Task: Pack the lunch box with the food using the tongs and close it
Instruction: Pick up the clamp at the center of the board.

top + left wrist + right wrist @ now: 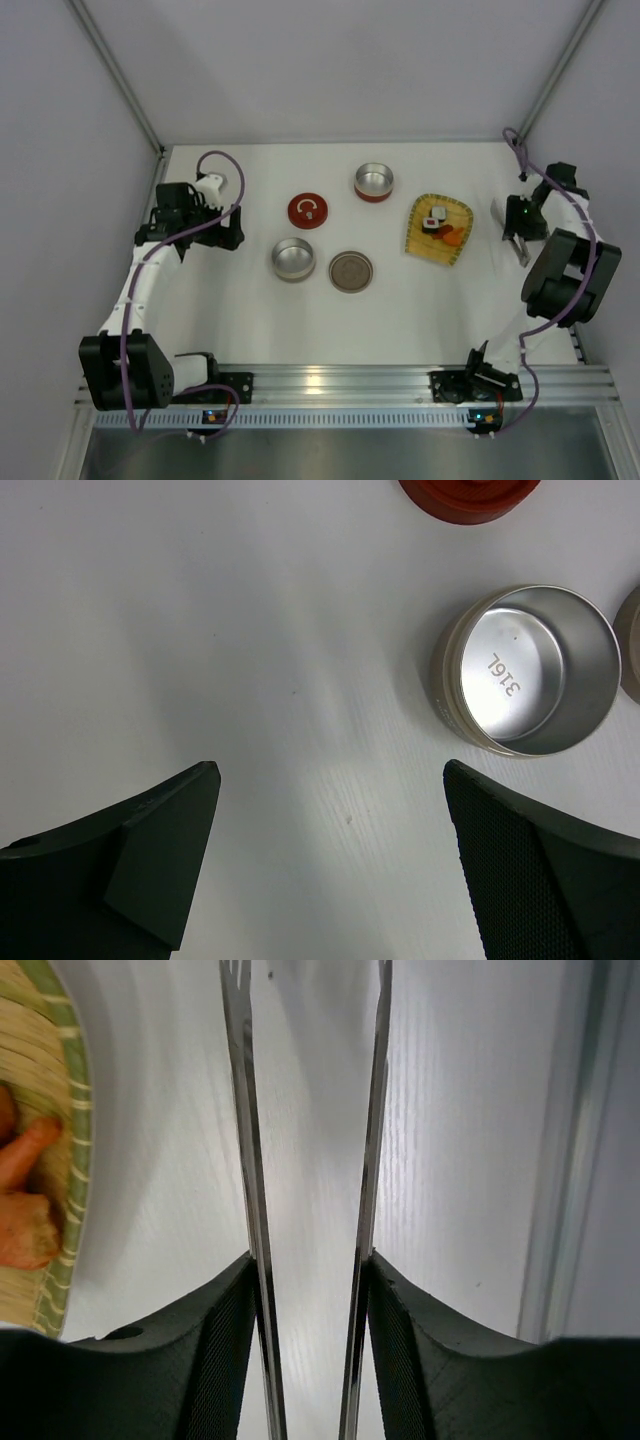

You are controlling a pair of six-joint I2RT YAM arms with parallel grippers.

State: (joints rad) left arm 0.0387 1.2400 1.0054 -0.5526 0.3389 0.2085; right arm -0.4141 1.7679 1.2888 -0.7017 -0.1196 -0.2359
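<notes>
Currently the slim silver metal tongs [243, 1140] are at the right edge of the white table [250, 320], both arms pinched between the fingers of the right gripper [311, 1257]; the pickup appears begun, not finished. The small food pieces [441, 226] all sit on the yellow woven mat [418, 238], none packed. The open round steel tin [530, 670], red-based steel tin [374, 182], red round lid [308, 210] and flat steel lid [351, 271] stand apart, unassembled. The left gripper [330, 770] hovers spread wide and empty.
</notes>
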